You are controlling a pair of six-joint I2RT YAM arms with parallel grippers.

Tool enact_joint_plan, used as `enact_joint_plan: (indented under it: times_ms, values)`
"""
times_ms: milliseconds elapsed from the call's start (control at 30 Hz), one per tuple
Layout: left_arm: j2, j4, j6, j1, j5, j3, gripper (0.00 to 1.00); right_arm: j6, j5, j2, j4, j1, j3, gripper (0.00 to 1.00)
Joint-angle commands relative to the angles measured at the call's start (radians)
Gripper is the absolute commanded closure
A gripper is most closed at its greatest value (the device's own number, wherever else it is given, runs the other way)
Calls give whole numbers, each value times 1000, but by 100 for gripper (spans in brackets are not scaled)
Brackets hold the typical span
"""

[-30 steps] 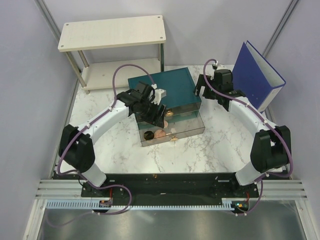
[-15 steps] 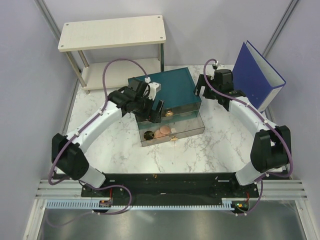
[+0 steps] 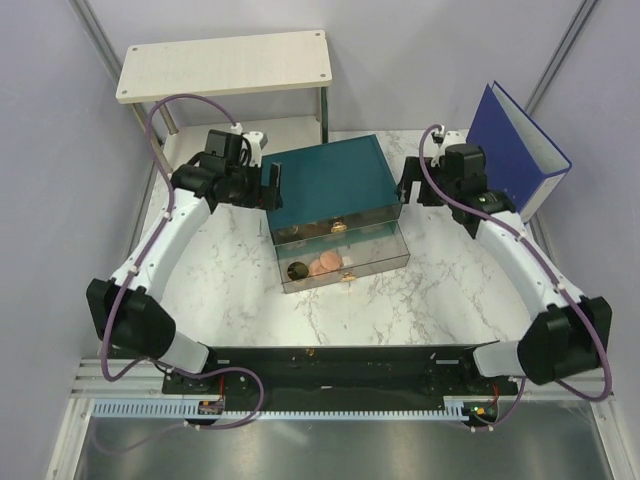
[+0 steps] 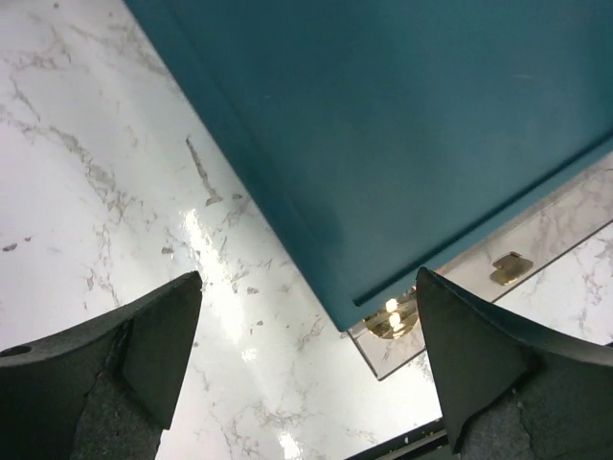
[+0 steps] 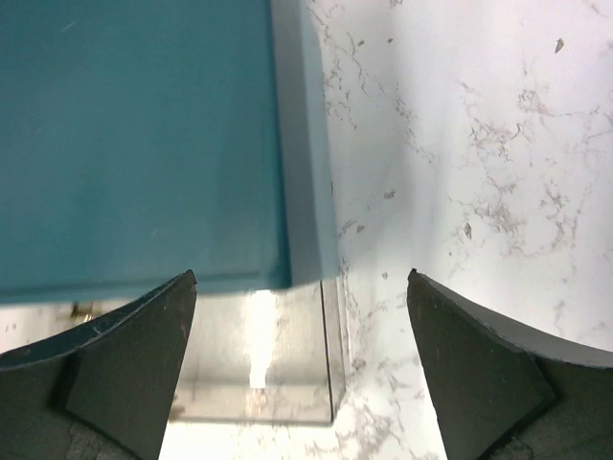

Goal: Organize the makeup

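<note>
The teal drawer box [image 3: 330, 180] stands mid-table with its clear lower drawer [image 3: 385, 255] pulled out. In the drawer lie makeup pieces: two peach-pink discs [image 3: 322, 266] and a gold-rimmed dark pot [image 3: 297, 270]. My left gripper [image 3: 272, 186] hangs open and empty at the box's left side. In the left wrist view the left gripper [image 4: 308, 276] frames the box corner and the pot [image 4: 393, 316]. My right gripper [image 3: 408, 185] is open and empty at the box's right side. The right wrist view has the right gripper [image 5: 302, 278] over the drawer's corner [image 5: 287, 364].
A two-tier pale shelf [image 3: 225, 65] stands at the back left. A blue ring binder [image 3: 515, 150] leans at the back right. Gold handles [image 3: 347, 277] stick out of the drawer fronts. The marble tabletop [image 3: 230, 280] surrounds the box.
My left arm has drawn back from above the open drawer to the box's left side, its jaws opening wider. My right arm has shifted slightly to the right.
</note>
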Motion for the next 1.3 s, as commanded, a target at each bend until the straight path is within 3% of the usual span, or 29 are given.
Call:
enact_joint_plan:
  times_ms: [0,233,400,500,533,633,667,733,767,933,1267]
  values:
    - [85,-30,11,37,13,75,1,-67,-27,-154,-148,35,-79,2]
    - [234,-59,-8,60,46,182,1,52,-9,-357,-223,142,-325,2]
    - [282,-62,-20,61,58,219,1,150,6,-391,-200,178,-478,2]
    - [302,-67,-28,61,66,242,1,195,-1,-389,-160,178,-527,12]
    - [306,-67,-32,61,66,248,1,201,-1,-383,-145,178,-536,17]
    - [311,-70,-35,61,75,255,1,218,3,-341,-85,178,-555,54]
    - [311,-70,-35,60,75,253,1,218,-1,-324,-52,178,-553,75]
    - [308,-72,-37,60,75,250,2,210,-14,-261,-22,176,-544,95]
    - [305,-73,-37,60,75,247,2,203,-15,-239,11,178,-537,100]
    - [311,-85,-54,61,61,258,2,144,-32,-161,172,178,-564,100]
    - [365,-122,-69,60,67,327,2,144,-31,-194,587,178,-714,100]
